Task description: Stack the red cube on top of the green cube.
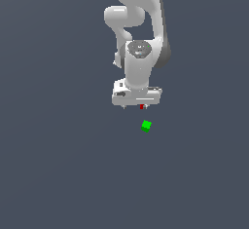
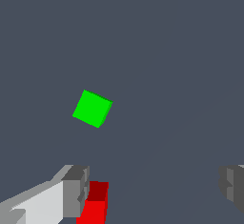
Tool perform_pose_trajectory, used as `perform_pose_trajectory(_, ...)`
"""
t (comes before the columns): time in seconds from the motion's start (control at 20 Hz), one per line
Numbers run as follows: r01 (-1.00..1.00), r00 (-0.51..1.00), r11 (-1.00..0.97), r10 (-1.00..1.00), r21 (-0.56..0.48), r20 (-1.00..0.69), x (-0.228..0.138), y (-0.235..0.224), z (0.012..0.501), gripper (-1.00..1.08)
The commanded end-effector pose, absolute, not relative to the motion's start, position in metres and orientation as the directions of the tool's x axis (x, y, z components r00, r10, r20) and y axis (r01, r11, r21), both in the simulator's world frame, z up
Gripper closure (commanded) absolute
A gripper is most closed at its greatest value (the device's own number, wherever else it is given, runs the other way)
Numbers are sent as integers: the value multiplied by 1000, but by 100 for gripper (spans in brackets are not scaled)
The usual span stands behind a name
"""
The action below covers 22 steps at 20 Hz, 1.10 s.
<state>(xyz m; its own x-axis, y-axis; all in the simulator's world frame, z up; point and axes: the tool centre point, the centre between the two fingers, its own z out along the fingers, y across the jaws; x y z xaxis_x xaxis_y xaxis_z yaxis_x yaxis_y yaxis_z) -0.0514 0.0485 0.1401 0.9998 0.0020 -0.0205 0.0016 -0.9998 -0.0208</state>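
The red cube [image 2: 95, 205] lies between my gripper's [image 2: 155, 189] fingers, right beside one finger pad [image 2: 75, 192] and far from the other finger [image 2: 232, 187]. The jaws stand wide apart, so the gripper is open and does not clamp the cube. In the exterior view only a sliver of the red cube [image 1: 141, 106] shows under the white hand, with the gripper [image 1: 135, 106] low over the floor. The green cube [image 1: 146, 125] sits on the floor a short way off, nearer the camera and apart from the gripper. In the wrist view the green cube [image 2: 92, 108] lies turned at an angle.
A plain dark grey floor [image 1: 58, 164] surrounds both cubes. The white arm [image 1: 141, 28] rises behind the gripper at the top of the exterior view.
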Motion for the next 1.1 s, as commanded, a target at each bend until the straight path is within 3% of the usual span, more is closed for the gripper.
perform_pose_trajectory(0.0,0,1000,-1000,0,-18,-18,-66,56,132,-92)
perform_pose_trajectory(0.6,-12,1000,-1000,-12,-6,-5,-141,99,87,-92)
perform_pose_trajectory(1.05,-16,1000,-1000,-16,-1,0,-165,114,71,-92)
